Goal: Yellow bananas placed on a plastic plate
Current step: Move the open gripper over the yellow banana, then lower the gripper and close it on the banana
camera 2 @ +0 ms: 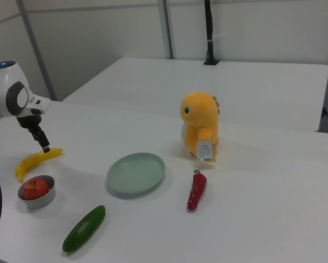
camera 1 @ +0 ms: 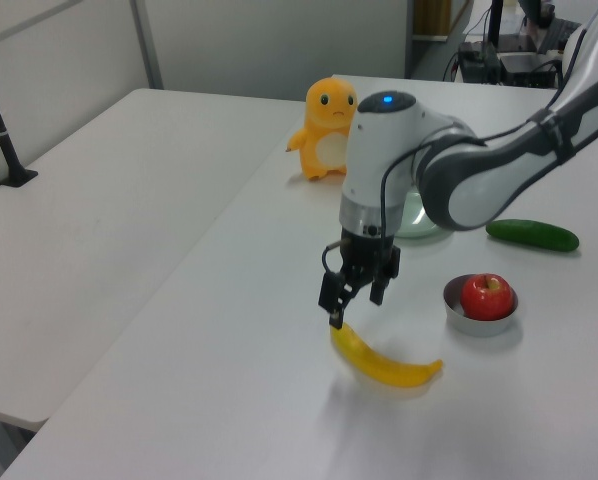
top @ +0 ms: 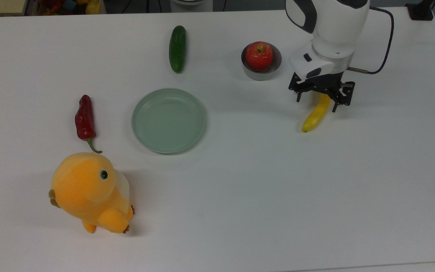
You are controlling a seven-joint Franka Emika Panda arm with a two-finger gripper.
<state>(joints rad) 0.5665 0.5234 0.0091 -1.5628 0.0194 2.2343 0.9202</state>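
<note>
The pincer (top: 320, 99) hung just above the upper half of the yellow banana (top: 315, 116), its two black fingers (top: 299, 95) spread apart on either side of the fruit with nothing between them touching it that could be made out. The banana lay flat on the white desk (top: 240, 189), at the top view's right, well apart from the pale green plastic plate (top: 168, 120), which sat bare near the middle. A red apple (top: 258, 55) rested in a small grey metal bowl (top: 261, 74) near the banana's covered end. A cucumber (top: 177, 48) lay beyond the plate, a red chilli pepper (top: 84, 118) beside it on the top view's left, and an orange plush toy (top: 89, 192) stood near the pepper's stem.
</note>
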